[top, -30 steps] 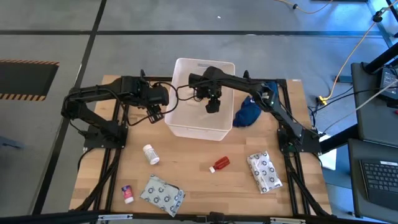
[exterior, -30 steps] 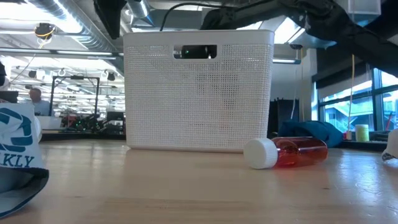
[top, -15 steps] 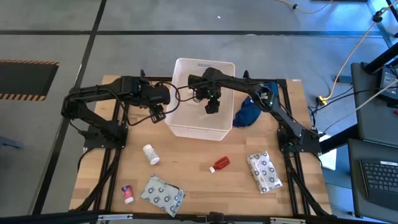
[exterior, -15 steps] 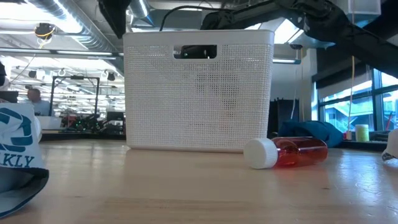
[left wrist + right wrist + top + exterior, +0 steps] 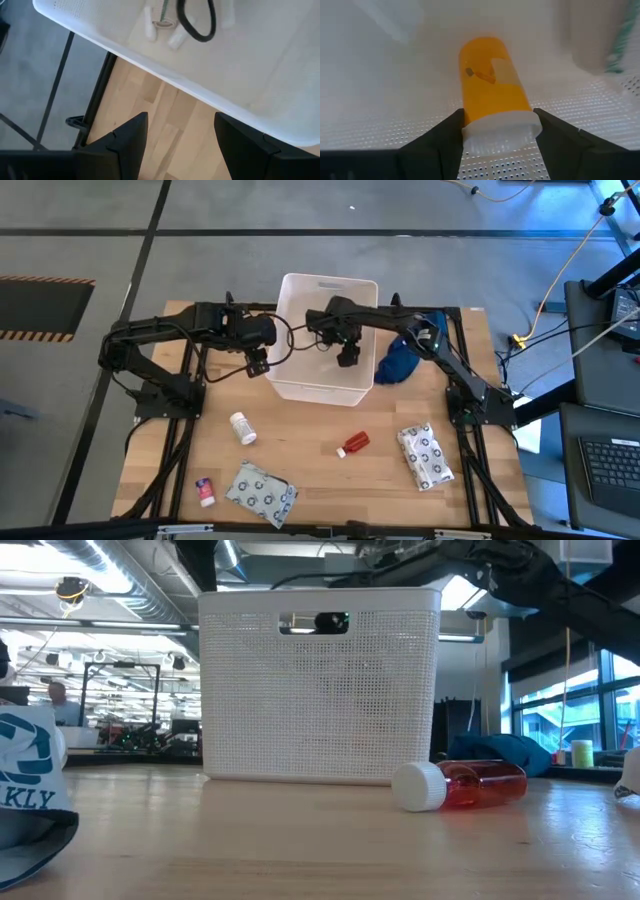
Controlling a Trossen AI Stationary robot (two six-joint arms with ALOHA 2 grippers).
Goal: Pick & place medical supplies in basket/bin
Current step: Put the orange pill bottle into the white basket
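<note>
Right gripper over the white bin, orange vial between its jaws.
Only the right wrist view shows that vial; left gripper, jaws parted and empty, hangs at the bin's left wall.

blue cloth bundle lies on the wooden surface | keyboard off to one side | person far back

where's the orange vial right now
In the right wrist view the orange vial sits between the right gripper fingers, inside the white bin.
</note>
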